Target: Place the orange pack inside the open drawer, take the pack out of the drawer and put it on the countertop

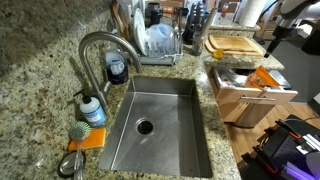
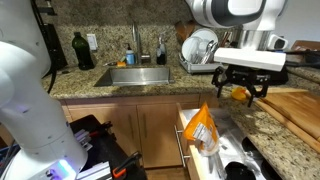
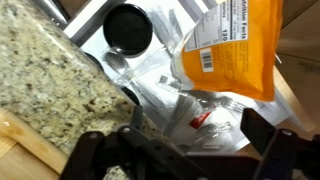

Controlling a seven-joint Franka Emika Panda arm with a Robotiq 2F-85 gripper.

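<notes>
Granite table [image 2: 120, 85] runs around a steel sink [image 1: 160, 120], and below its edge a drawer [image 2: 184, 140] stands pulled open. Inside the drawer the orange pack [image 2: 201, 128] stands upright among clear bags, leaning slightly, free of any grip. Above it the arm reaches in from the upper right, wrist level, with the hand [image 2: 243, 92] pointing straight down over the drawer. In the wrist view its dark fingers [image 3: 98, 155] are spread wide and empty, well apart from the pack.
</notes>
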